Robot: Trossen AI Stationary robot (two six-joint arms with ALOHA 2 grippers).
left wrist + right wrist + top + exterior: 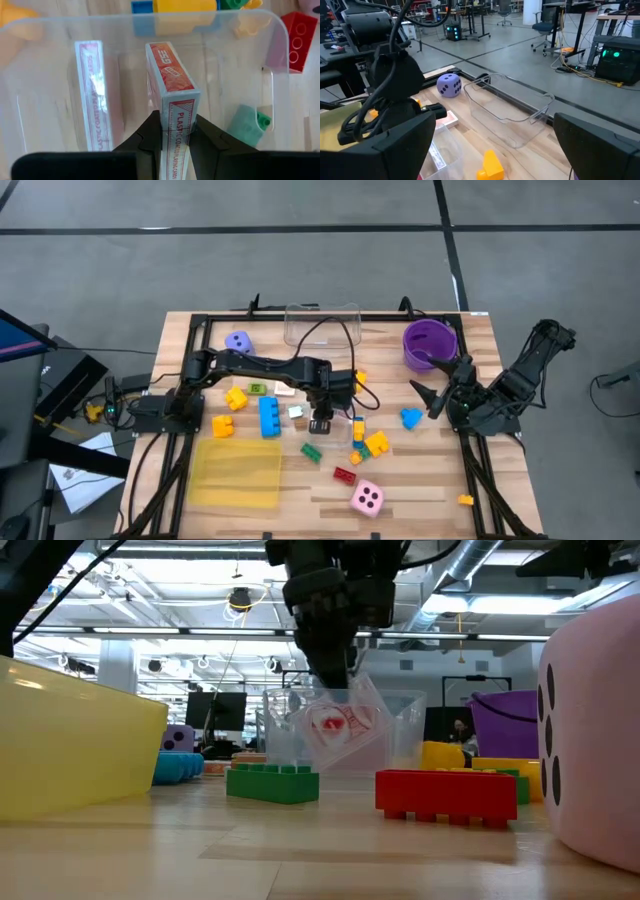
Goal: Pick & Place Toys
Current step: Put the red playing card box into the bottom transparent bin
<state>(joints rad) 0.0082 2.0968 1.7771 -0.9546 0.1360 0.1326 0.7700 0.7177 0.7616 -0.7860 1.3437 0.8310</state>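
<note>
My left gripper [321, 423] is at the table's middle, pointing steeply down and shut on a red and white pack of playing cards [172, 85]. The pack reaches down into a small clear box [400, 730]; a second image of such a pack [92, 95] shows at the box's wall. Around the box lie toys: a blue brick [270, 417], a green brick [272, 783], a red brick [447, 795], yellow bricks [376, 443], a pink die [367, 498] and a purple die [238, 341]. My right gripper [428, 395] waits open at the right edge, holding nothing. My left gripper pinches the card pack's upper end [175, 117] between its two fingers [202, 134], one on each broad face. The fingers come from above, slanting steeply down. The pack hangs tilted below them [340, 728], inside the clear box's walls; whether its lower end touches the box floor I cannot tell.
A yellow translucent tray [238, 473] lies near the front left. A larger clear box [322, 323] stands at the far edge, and a purple bowl [430, 343] at the far right. A blue shape [411, 418] lies between box and right arm.
</note>
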